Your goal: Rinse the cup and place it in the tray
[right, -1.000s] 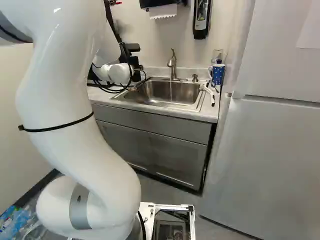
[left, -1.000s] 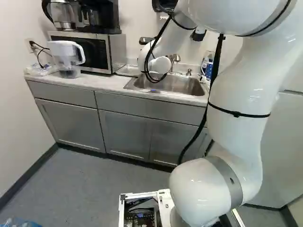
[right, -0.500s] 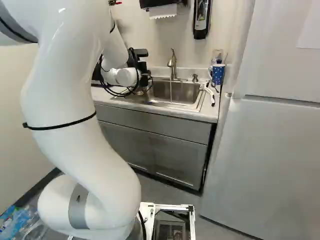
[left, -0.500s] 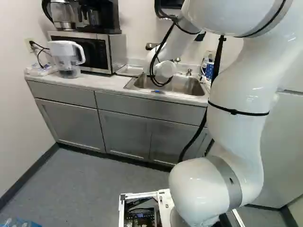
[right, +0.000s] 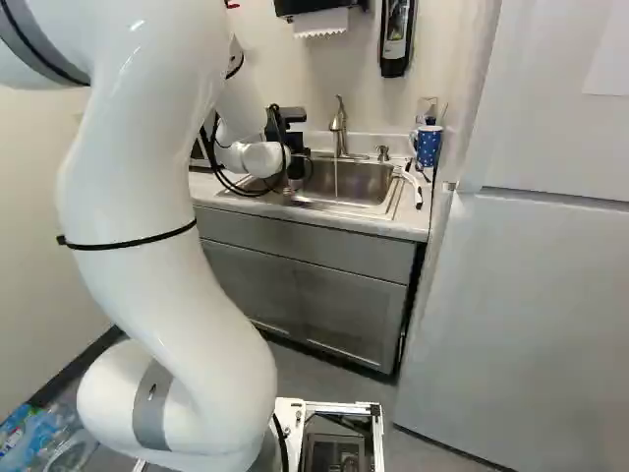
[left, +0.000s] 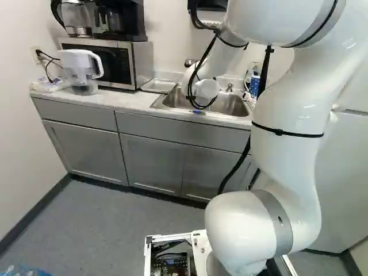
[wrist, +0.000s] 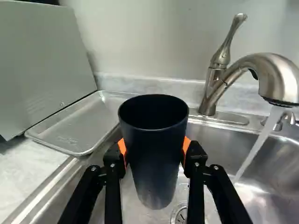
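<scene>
Clearly, the grey cabinets (left: 152, 158) with their pale counter (left: 123, 102) ran below and around the sink (wrist: 275, 170), and the white refrigerator (right: 521, 295) stood right of the sink in the right base view. My white arm (left: 287, 95) reached forward so that its far end was above the sink. On the counter left of the sink, in the left base view, was the microwave (left: 135, 63), with a coffee maker (left: 123, 20) on top of it and a clear pitcher (left: 75, 66) farther out from the sink. The metal tray (wrist: 74, 130) lay flat just beside the sink, on the microwave's side. Behind the sink rose 1 faucet (wrist: 275, 72), and its running water (wrist: 259, 149) fell into the sink.

Over the sink, on the tray's side of that stream, was the black gripper (right: 295, 169). Its 2 fingers were closed on the dark cup (wrist: 154, 154), with 1 orange pad (wrist: 186, 147) against each side. The cup was above the sink, mouth up and apart from both the stream and the tray. Smallest were a blue dotted mug (right: 428, 146) beside the sink and the drain (wrist: 181, 215) at its bottom.
</scene>
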{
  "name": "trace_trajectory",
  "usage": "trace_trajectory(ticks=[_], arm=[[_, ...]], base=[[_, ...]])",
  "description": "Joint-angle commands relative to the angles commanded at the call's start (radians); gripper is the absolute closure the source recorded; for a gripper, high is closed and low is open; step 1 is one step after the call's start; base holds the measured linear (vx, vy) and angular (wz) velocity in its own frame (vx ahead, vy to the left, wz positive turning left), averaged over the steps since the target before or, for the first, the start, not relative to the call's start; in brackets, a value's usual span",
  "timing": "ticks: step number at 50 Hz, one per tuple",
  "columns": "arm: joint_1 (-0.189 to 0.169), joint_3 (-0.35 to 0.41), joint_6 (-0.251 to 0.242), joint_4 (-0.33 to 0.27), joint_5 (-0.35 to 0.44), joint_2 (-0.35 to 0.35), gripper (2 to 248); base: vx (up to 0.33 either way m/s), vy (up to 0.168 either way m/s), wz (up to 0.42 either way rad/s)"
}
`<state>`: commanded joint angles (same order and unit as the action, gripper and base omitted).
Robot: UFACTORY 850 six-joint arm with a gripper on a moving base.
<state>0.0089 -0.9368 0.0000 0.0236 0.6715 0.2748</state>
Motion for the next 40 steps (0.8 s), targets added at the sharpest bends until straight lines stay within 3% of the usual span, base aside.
trace_trajectory(ticks=[40], arm=[[-0.103,0.004,0.0,0.0,0.015,0.072,125]], base=[[0.0,0.0,0.0]])
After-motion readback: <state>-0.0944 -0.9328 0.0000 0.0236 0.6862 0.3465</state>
